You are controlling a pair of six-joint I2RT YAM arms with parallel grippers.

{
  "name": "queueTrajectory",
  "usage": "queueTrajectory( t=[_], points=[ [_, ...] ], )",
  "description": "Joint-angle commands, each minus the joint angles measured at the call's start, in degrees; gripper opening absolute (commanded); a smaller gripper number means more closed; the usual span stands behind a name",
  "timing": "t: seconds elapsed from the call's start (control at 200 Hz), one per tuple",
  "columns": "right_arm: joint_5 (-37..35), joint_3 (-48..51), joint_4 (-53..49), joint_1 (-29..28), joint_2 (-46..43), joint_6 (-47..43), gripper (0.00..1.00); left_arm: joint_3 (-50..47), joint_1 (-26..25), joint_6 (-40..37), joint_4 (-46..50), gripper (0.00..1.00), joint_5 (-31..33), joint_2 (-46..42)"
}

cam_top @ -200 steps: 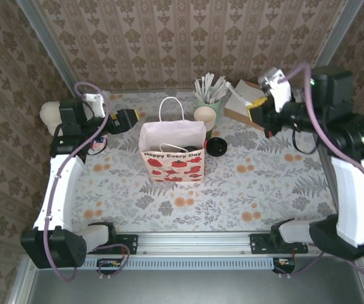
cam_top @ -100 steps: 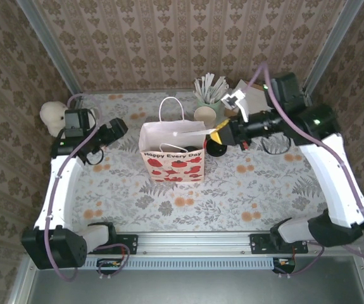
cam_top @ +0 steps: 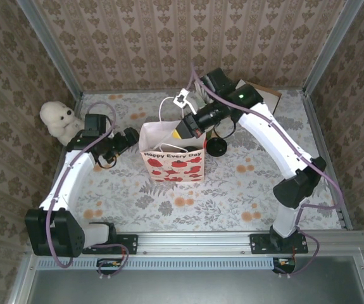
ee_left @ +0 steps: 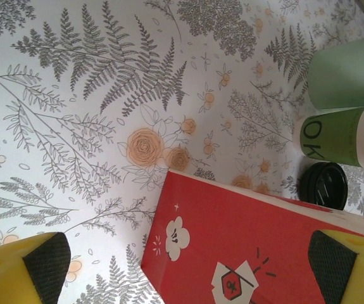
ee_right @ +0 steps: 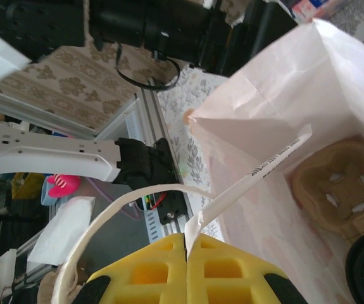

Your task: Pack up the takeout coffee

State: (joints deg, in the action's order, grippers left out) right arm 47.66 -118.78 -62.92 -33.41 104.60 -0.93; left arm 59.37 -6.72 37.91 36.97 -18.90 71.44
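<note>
Presently I record the red-and-white paper bag (cam_top: 172, 158) standing upright at the middle of the floral-patterned bench (cam_top: 251, 190), mouth open. Its front is printed "Happy Every Day" above red fruit motifs.

My right claw (cam_top: 185, 126) is closed, pinching a thin white paper-wrapped stick over the bag. In the right wrist view the yellow fingers (ee_right: 232, 272) meet with the end of the stick caught between them. The stick carries a line of small black print which I cannot read. A moulded brown pulp cup carrier (ee_right: 333, 183) lies on the bag's floor.

A loose round black plastic lid lies on the bench. It is just beside the bag's right side, outside it and apart from both claws. Next to it is a cream paper cup with a green band (ee_left: 337, 136) lettered "OK" in black; any further characters are cut off. A pale green cup (ee_left: 349, 79) stands beside that.

My left claw (cam_top: 130, 136) is spread wide and holds nothing, hovering near the bag's left side. A white plush bear (cam_top: 58, 120) sits at the far left edge.
</note>
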Motion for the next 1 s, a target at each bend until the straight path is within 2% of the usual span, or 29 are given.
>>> queueTrajectory(
  t=[0.0,0.06,0.185,0.4,0.49,0.57,0.67,0.785,0.82,0.92,0.995],
  points=[
    [-5.28,0.29,0.74,0.01,2.01,1.71,0.03,-0.16,-0.32,1.07,-1.48,1.00,-1.67,0.50],
    [-6.92,0.24,-0.50,0.01,3.00,1.36,0.06,-0.12,-0.32,0.66,-1.31,1.00,-1.69,0.78],
    [-11.47,0.13,-2.21,0.42,2.38,0.16,0.24,0.06,-0.38,0.08,-0.81,1.00,-1.41,1.32],
    [-20.57,0.20,-6.71,2.41,-2.95,-2.12,0.42,1.50,-0.31,-1.21,0.54,1.00,-0.15,1.75],
    [-24.36,2.10,-7.19,3.01,-6.72,-3.45,0.55,2.10,-0.31,-1.91,1.29,1.00,1.16,1.77],
    [-31.57,6.14,-4.61,4.52,-10.83,-2.24,0.67,2.73,-0.24,-2.47,1.79,1.00,2.04,1.78],
    [-40.46,13.50,2.41,9.87,-15.21,4.34,0.78,3.34,-0.18,-3.25,1.08,1.00,1.33,1.62],
    [-42.38,23.05,11.74,19.76,-18.16,15.19,0.90,3.32,-0.16,-3.89,-1.71,1.00,-1.05,1.11],
    [-42.79,25.22,13.97,22.45,-18.37,17.29,0.99,3.30,-0.20,-4.03,-2.35,1.00,-1.68,0.96],
    [-42.29,27.09,17.38,27.82,-15.37,21.69,1.00,3.41,-0.20,-4.25,-3.44,1.00,-2.11,0.47],
    [-41.04,25.65,18.70,29.26,-10.82,24.39,1.00,3.22,-0.22,-4.11,-4.02,1.00,-1.69,0.11]
  ],
)
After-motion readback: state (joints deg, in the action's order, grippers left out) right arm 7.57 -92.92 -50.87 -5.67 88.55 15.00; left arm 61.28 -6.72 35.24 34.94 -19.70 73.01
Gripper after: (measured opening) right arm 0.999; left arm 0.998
